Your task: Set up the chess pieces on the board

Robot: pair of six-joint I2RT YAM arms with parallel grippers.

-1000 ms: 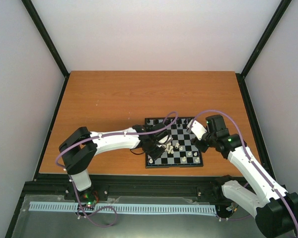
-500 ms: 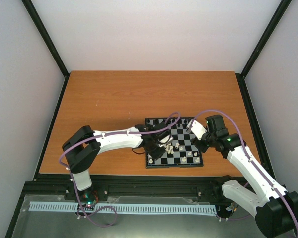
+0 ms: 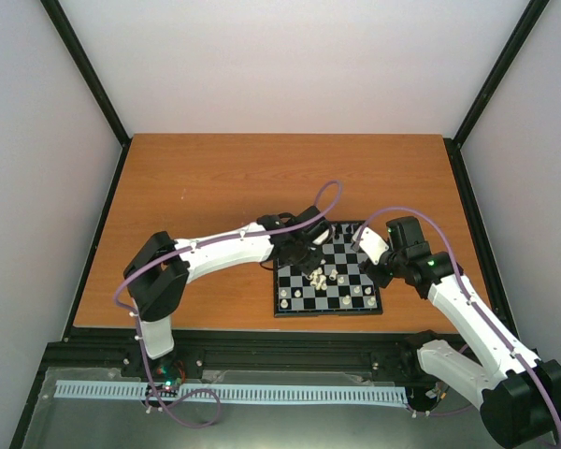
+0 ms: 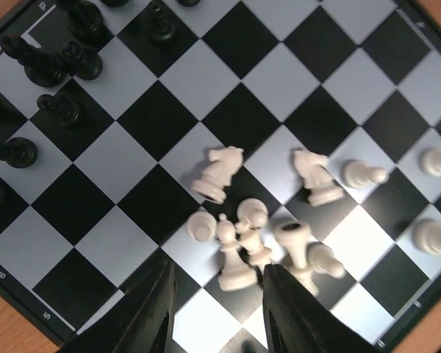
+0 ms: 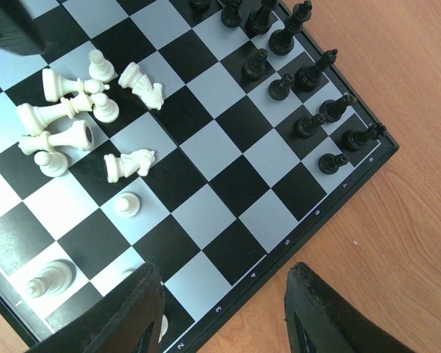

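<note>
The board [image 3: 348, 258] lies on the wooden table near its front edge. A heap of toppled cream-white pieces [image 4: 242, 243] lies near the middle of the board [image 4: 228, 29]. It also shows in the right wrist view [image 5: 66, 125]. Other white pieces [image 5: 125, 204] stand near the heap. Black pieces [image 5: 301, 81] stand in rows along one edge of the board [image 5: 228, 184], and in the left wrist view [image 4: 51, 66]. My left gripper [image 4: 217, 316] is open and empty just above the heap. My right gripper [image 5: 228, 316] is open and empty over the board's right edge.
The wooden table [image 3: 215, 187] stretches left of and behind the board. Black frame rails [image 3: 93, 84] and white walls close in the sides. The two arms [image 3: 224, 253] meet over the board from left and right.
My left gripper has moved from the board's near left part towards its far side, and the arm has swung with it. The right arm has not moved.
</note>
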